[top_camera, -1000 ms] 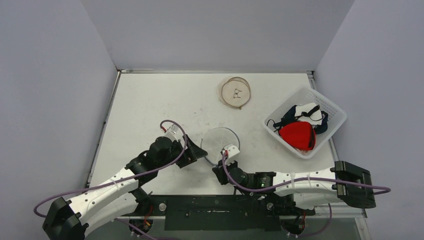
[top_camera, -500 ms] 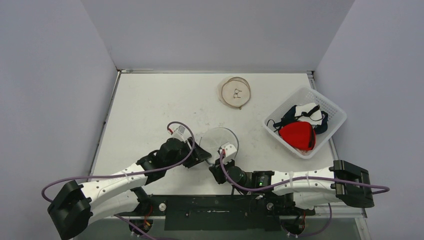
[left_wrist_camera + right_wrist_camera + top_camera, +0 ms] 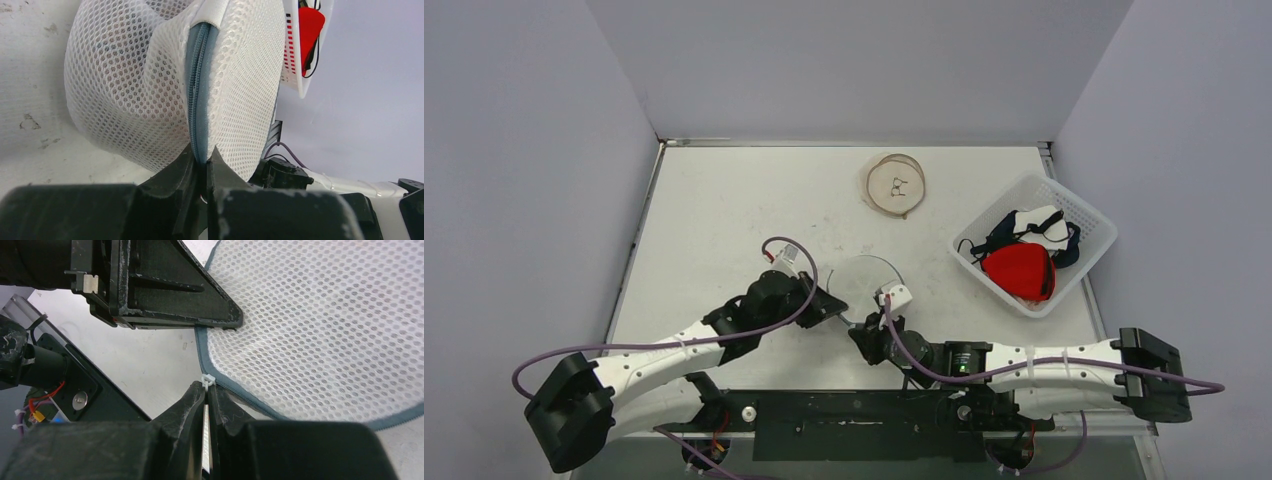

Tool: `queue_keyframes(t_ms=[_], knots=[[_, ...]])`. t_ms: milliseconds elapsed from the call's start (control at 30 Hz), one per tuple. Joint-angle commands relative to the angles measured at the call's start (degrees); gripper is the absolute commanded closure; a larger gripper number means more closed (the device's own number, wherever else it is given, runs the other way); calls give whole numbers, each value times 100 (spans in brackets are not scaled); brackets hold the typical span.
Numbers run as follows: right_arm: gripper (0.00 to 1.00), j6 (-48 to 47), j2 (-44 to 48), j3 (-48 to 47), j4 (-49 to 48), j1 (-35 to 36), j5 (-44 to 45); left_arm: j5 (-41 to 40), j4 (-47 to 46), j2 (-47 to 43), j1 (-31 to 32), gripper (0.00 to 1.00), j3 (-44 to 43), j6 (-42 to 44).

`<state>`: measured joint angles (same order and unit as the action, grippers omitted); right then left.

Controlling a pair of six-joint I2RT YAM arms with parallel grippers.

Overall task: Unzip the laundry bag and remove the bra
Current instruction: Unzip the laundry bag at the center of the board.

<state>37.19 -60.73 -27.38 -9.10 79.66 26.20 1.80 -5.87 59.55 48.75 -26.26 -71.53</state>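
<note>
Near edge, middle of counter: round mesh laundry bag [image 3: 867,280], contents not discernible. Its grey zip [image 3: 199,90] is closed where visible. My left claw [image 3: 203,162] is clamped on the zip. My right claw [image 3: 206,390] pinches a white tab [image 3: 207,379] at the bag's rim. Both arms low, reaching inward. Right edge: white basket [image 3: 1096,222] holds a red garment [image 3: 1020,270] and dark straps.

The left gripper [image 3: 204,167] has its two dark fingers pressed together on the lower edge of the white mesh laundry bag [image 3: 125,90], right where the grey zipper [image 3: 199,90] runs down the bulging fabric. The bag rests on the scuffed white table [image 3: 30,150]. Behind it at upper right stands a white basket [image 3: 295,60] holding a red garment [image 3: 309,30].
</note>
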Motion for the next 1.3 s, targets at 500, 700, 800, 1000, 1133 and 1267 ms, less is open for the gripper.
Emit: queue_keyframes(t_ms=[500, 700, 800, 1000, 1133, 1267], knots=[[95, 312, 918, 138, 1521, 72, 813, 414, 673, -255, -833, 100, -518, 938], [95, 280, 709, 271, 1010, 69, 657, 712, 970, -218, -1113, 51, -763, 1368], [95, 238, 541, 220, 707, 70, 597, 697, 1165, -462, -1114, 32, -701, 1281], [95, 22, 140, -70, 396, 76, 400, 619, 2010, -1262, -1073, 24, -432, 992], [95, -95, -34, -241, 198, 76, 246, 497, 2606, -2064, -936, 20, -87, 606], [95, -262, -330, -446, 3, 82, 69, 292, 2565, -2733, -550, 13, 191, 131]])
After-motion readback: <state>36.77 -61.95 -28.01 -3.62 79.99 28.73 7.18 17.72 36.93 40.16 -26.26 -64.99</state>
